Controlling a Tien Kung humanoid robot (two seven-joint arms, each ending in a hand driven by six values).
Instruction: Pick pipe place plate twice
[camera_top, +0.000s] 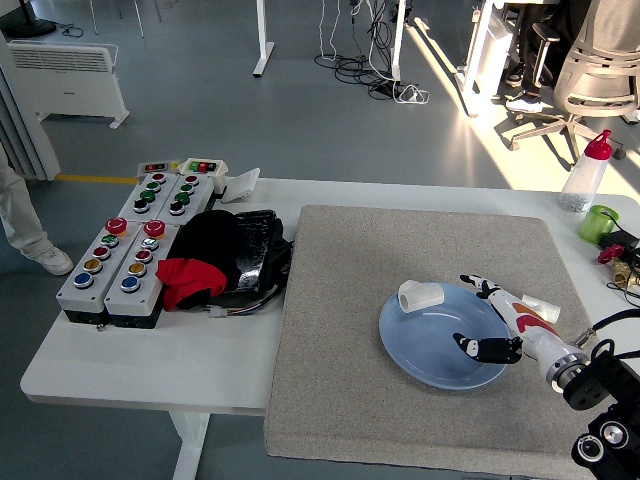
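A light blue plate (430, 350) lies on the grey mat, right of centre. A short white pipe piece (422, 296) rests on the plate's far rim, lying on its side. My right hand (472, 314) hovers over the plate's right part, open, fingers spread and holding nothing; the pipe is a little to its left and apart from it. A second white pipe piece (541, 307) lies on the mat just right of the plate, partly hidden behind my wrist.
The grey mat (340, 330) covers the table's right half. Two grey button boxes (125, 250) and a black and red bundle (215, 260) sit at the left. A spray bottle (585, 172) and green cup (598, 222) stand far right. A person's leg (20, 225) is at the left edge.
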